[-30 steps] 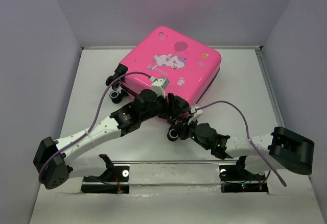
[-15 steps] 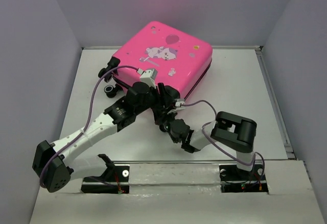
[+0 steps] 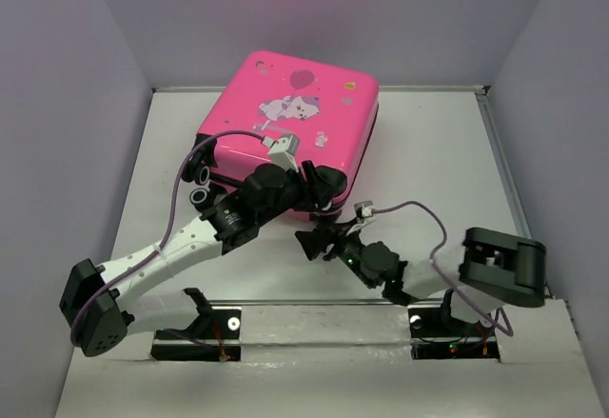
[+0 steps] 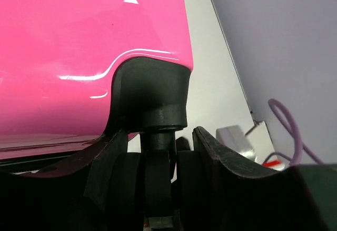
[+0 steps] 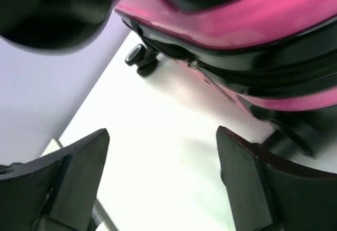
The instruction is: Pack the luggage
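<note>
The luggage lies flat and shut at the upper centre of the frame, on the far part of the surface, print side up. The left pincer is closed on a caster wheel at the case's near corner. The right pincer hangs wide with nothing in it, just in front of the zipper pull. Packing looks nearly done: the lid is down and the zip seems drawn along this side. Whether it is closed all round cannot be told.
</note>
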{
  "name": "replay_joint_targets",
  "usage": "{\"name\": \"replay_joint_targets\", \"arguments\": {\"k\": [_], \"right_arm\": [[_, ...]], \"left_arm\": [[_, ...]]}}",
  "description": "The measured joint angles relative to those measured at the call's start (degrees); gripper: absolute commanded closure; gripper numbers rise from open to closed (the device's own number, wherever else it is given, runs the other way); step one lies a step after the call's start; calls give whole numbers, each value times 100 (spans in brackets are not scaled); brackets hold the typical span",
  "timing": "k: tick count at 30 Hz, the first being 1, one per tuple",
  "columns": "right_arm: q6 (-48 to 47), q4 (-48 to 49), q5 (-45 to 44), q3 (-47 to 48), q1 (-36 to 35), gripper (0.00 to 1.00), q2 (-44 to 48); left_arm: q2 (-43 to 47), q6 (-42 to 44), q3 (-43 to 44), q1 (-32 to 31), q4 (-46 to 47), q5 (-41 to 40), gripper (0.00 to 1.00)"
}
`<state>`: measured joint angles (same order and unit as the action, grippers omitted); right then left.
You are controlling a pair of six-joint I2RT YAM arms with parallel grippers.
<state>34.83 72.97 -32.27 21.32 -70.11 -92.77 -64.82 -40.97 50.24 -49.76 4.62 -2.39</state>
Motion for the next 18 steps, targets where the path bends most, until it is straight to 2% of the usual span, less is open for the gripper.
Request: {"name": "replay_joint_targets", "arguments": {"k": [2,3,6,9,11,14,18], "right_arm": [[98,-511,66,-306,0,7,723],[166,-1064,125,-420,15,5,1316],[199,-2656,190,-358,28,0,3001],[107,-3934,192,-83,28,0,3974],[-26,-4607,192,133,28,0,4258],[-269,-5357,216,492,46,0,4157],[-511,-5860,173,1049,83,0,3633]], "left_arm": [[-24,-133,-114,-94,157,76,61],[-59,-199,-151,-109,251,120,44],[-229,-367,-170,-90,450,260,25],[-463,-496,-168,-70,859,629,18],[-551,-546,-168,-61,1123,804,14],[-551,-568,-168,-33,1410,951,11],[-372,-614,-313,114,1764,1091,8]]}}
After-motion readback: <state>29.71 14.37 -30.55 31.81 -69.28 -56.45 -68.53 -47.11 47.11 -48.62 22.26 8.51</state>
